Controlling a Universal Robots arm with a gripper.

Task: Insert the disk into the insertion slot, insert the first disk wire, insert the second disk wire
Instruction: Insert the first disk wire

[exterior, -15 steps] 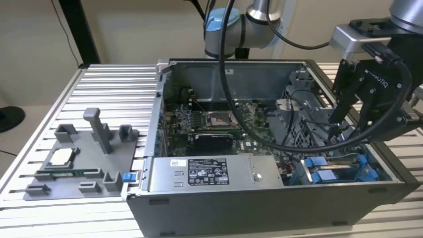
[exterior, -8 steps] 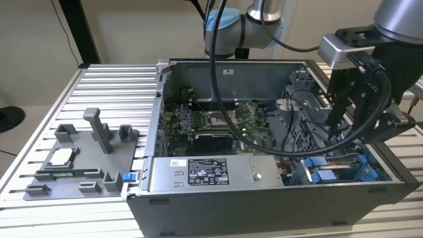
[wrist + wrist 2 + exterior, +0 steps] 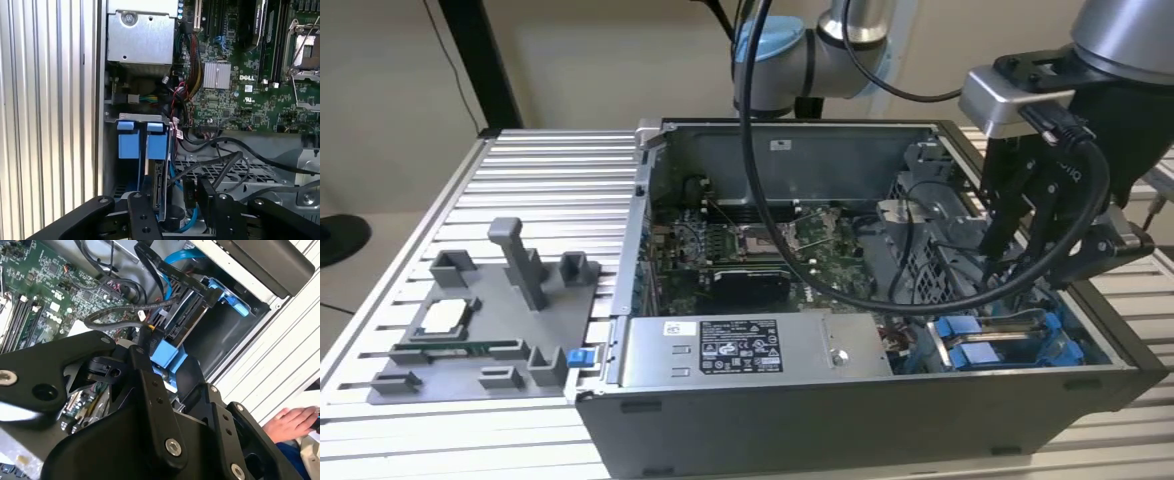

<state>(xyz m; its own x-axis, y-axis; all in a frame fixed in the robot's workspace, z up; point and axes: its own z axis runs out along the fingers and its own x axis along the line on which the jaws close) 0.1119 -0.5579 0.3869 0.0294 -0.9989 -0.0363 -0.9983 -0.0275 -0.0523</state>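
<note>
Hovering at the insertion slot (image 3: 129, 145), the gripper (image 3: 172, 195) had its jaws apart, clamping nothing, straddling the disk (image 3: 159, 185) seated edge-up between blue rails. Loose black cables (image 3: 235, 165) lay just beside; any plug probably needed squaring to the disk's connector before a gentle push.

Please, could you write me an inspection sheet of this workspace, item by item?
surface: ribbed metal table, carrying the open computer case.
job's things: disk stands on edge in the blue slot.
clutter: grey tray with pegs and small parts, at the exterior view's left.
grippers: gripper reaching into the case above the slot.
cables: thick black cable droops from the arm across the case.
surroundings: a person's hand beside the table.
</note>
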